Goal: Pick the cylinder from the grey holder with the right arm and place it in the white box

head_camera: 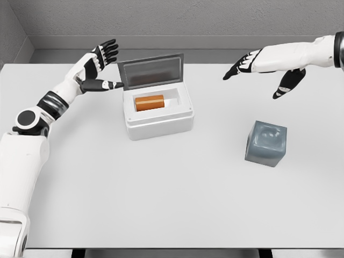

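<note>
Orange cylinder (pixel 149 102) lying on its side inside the white box (pixel 159 124), toward the left part of the cavity, long axis running left to right. Box lid (pixel 151 71) raised at the back, standing nearly upright, grey inner face turned toward the camera. Box resting on the pale surface (pixel 161 199), left of centre.

Grey holder (pixel 266 143) standing alone to the right, well apart from the box, a blocky cube with a shallow dished top; nothing seen in it.

Right hand (pixel 264 67) held above the surface at upper right, level with the box's lid and farther back than the holder but touching neither. Fingers (pixel 236 70) stretched out and spread toward the left, thumb hanging down, holding nothing.

Left hand (pixel 101 67) raised just beside the left edge of the lid. Fingers (pixel 107 49) spread and lifted, thumb or one digit pointing right with its tip at or against the lid's lower left corner; contact not certain. Nothing gripped. Left arm (pixel 32 123) coming in from lower left, elbow bent over the surface.
</note>
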